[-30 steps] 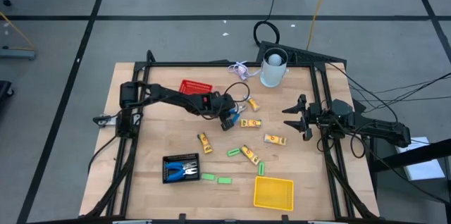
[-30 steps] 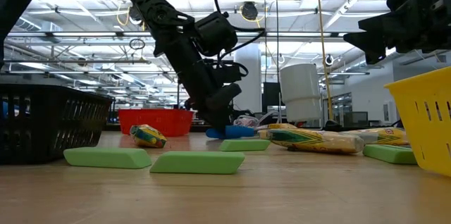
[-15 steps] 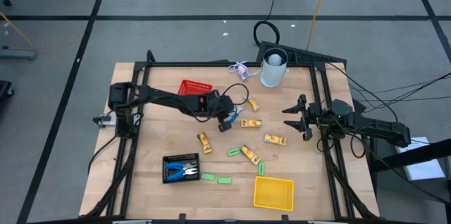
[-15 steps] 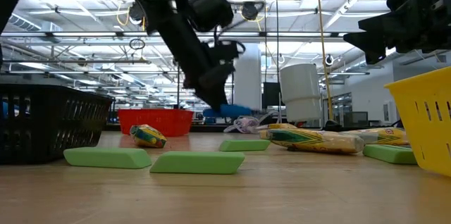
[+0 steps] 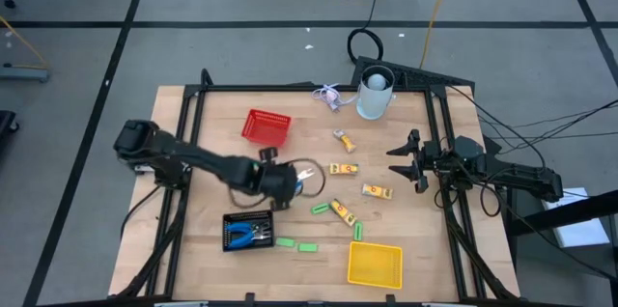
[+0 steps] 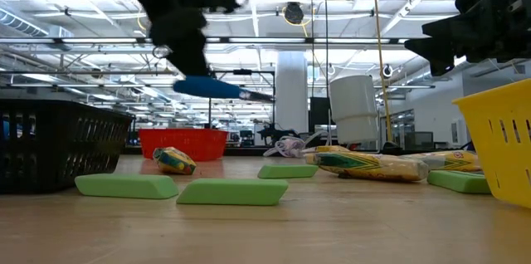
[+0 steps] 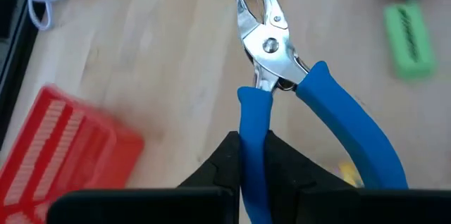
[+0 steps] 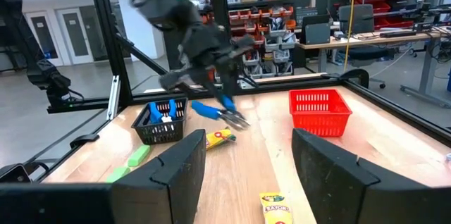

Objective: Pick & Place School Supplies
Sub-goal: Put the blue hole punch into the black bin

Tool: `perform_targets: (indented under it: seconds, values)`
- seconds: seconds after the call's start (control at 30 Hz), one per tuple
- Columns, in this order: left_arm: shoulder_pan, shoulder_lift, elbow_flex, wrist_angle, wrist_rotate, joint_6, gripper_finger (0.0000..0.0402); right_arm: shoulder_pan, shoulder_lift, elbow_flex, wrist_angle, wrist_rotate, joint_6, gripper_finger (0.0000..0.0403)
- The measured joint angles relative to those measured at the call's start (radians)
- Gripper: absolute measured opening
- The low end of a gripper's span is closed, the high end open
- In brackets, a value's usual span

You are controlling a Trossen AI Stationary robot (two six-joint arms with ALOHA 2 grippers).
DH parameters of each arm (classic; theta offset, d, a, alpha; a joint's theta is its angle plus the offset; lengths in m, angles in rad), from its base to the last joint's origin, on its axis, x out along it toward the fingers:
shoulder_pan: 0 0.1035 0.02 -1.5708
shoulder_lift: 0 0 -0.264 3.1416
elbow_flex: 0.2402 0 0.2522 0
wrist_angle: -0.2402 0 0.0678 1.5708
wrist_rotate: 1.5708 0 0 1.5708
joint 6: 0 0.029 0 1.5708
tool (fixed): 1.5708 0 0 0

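Note:
My left gripper hangs above the table's middle, just beyond the black basket, and is shut on blue-handled pliers. The pliers float well above the wood in the low view. More blue-handled tools lie in the black basket. Yellow-orange packs and green bars lie flat on the table to the right. My right gripper waits open at the right edge, level, with nothing between its fingers. My left gripper pinches one blue handle of the pliers between its two fingers; the other handle sticks out free beside them. The fingers slant down from the table's left and lie along the handle. The pliers are lifted clear, metal nose pointing away from the gripper.
A red basket stands at the far left, a yellow basket at the near right, a white cup at the far edge. A pale cord bundle lies beside the cup. Bare wood shows left of the black basket.
My left gripper has risen from the table with the pliers and swung toward the near-left, from beside the red basket toward the black basket, rolling a little. The pliers, down at table level before, now hang clear. My right arm has kept still.

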Motion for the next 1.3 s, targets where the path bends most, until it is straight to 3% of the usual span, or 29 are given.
perform_targets:
  seconds: [0.43,0.83,1.03,1.3]
  values:
    - [-0.273,-0.089,0.000,-0.290,-0.017,-0.336,0.0034,0.000,0.007,0.000,0.003,0.000,-0.001,0.0201]
    - [-0.529,-0.089,0.000,-0.403,0.017,-0.642,0.0034,0.000,0.007,0.000,0.005,0.001,-0.001,0.0201]
    - [-0.614,-0.089,-0.026,-0.380,0.013,-0.723,0.0034,0.000,0.007,0.000,0.006,0.001,-0.002,0.0201]
    - [-0.588,-0.089,-0.202,-0.166,0.049,-0.706,0.0034,0.000,0.007,0.000,0.006,0.002,0.012,0.0201]
